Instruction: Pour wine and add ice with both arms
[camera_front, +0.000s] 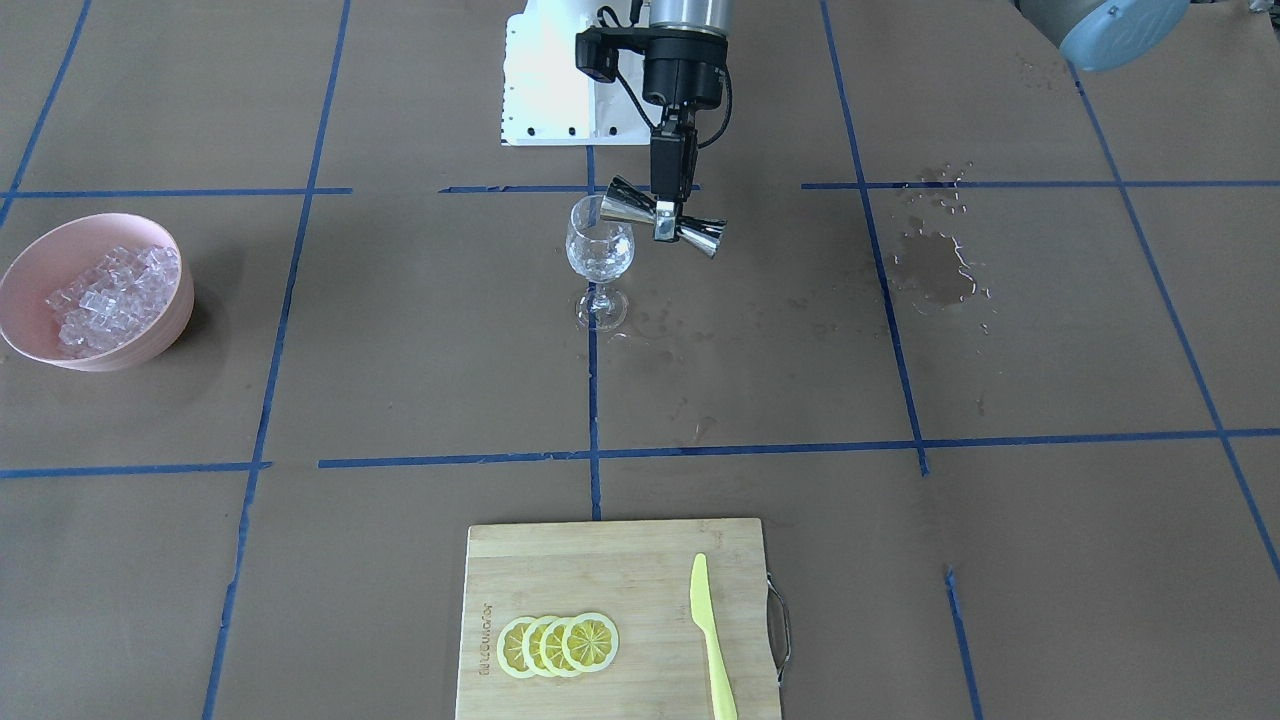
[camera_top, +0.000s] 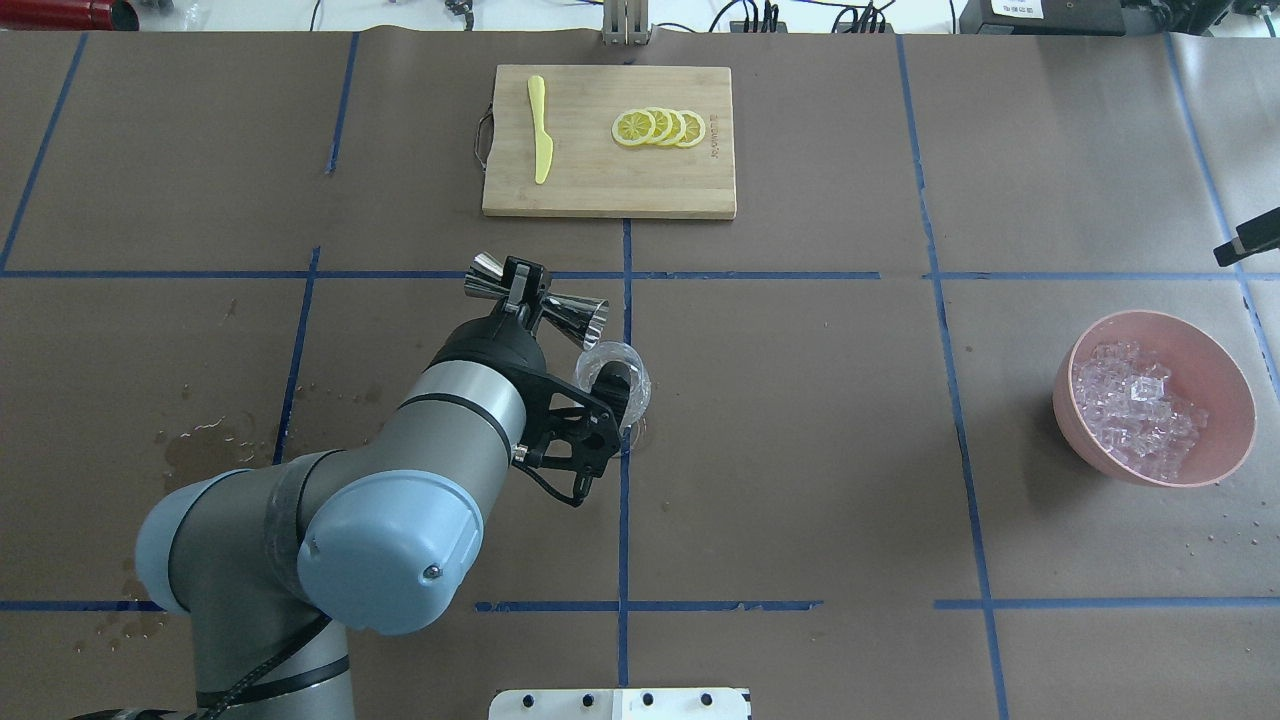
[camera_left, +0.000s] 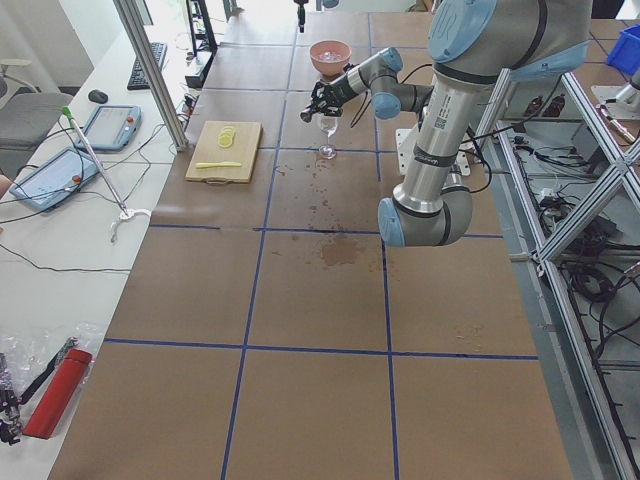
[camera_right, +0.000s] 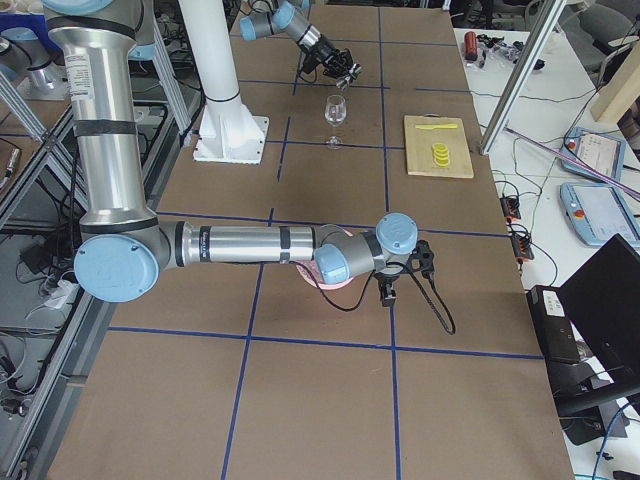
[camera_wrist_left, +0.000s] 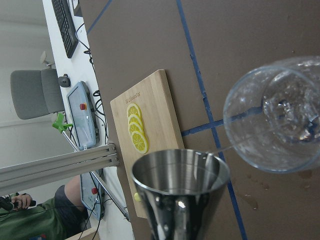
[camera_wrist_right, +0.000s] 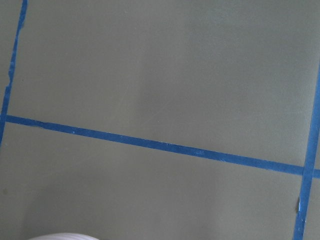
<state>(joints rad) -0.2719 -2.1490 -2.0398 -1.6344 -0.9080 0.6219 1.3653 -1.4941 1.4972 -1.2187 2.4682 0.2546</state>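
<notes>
My left gripper (camera_front: 667, 222) (camera_top: 524, 291) is shut on the waist of a steel jigger (camera_front: 624, 203) (camera_top: 578, 316) (camera_wrist_left: 180, 192), which lies tipped on its side. One jigger mouth sits at the rim of the clear wine glass (camera_front: 600, 252) (camera_top: 641, 392) (camera_wrist_left: 280, 120) at mid-table. A little clear wine (camera_wrist_left: 296, 126) glints in the glass bowl. The ice (camera_front: 112, 290) (camera_top: 1140, 405) is heaped in a pink bowl (camera_front: 30, 258) (camera_top: 1232, 385) far to my right. The right arm (camera_right: 250, 243) reaches past that bowl. I cannot tell whether the right gripper (camera_right: 388, 292) is open or shut.
A bamboo cutting board (camera_front: 560, 560) (camera_top: 600, 180) holds lemon slices (camera_front: 558, 643) (camera_top: 660, 127) and a yellow knife (camera_front: 708, 630) (camera_top: 540, 140) on the operators' side. Wet patches (camera_front: 935, 265) (camera_top: 200, 445) darken the brown paper. The white base plate (camera_front: 545, 90) is behind the glass.
</notes>
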